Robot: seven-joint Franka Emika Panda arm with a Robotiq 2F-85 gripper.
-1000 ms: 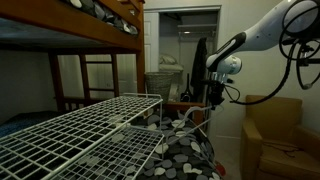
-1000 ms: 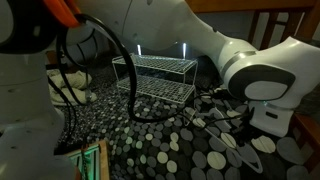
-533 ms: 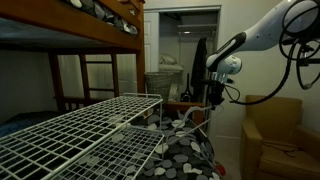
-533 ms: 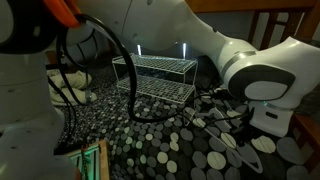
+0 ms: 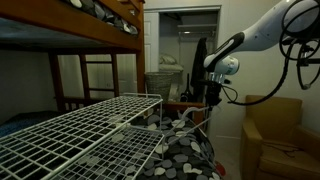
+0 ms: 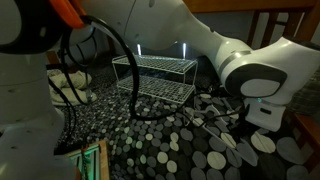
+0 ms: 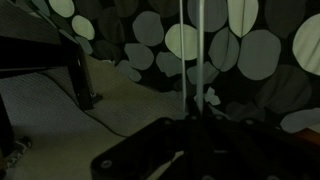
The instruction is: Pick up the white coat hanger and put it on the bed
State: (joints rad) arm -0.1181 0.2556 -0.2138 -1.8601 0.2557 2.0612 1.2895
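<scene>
Running down the middle of the wrist view, the white coat hanger (image 7: 186,60) showed as two thin pale rods, bare, close together and nearly upright. They ended at a dark mass low in the frame. The gripper (image 5: 213,96) was clamped on the hanger. Behind the rods lay the spotted bedcover (image 7: 250,55), dark with pale discs. In an exterior view a white wire-grid rack (image 5: 90,130) filled the foreground. Past it the gripper hung from the arm (image 5: 255,35) over the bedcover, a tan armchair (image 5: 275,135) alongside. A wooden bunk bed (image 5: 100,45) stood farther back.
</scene>
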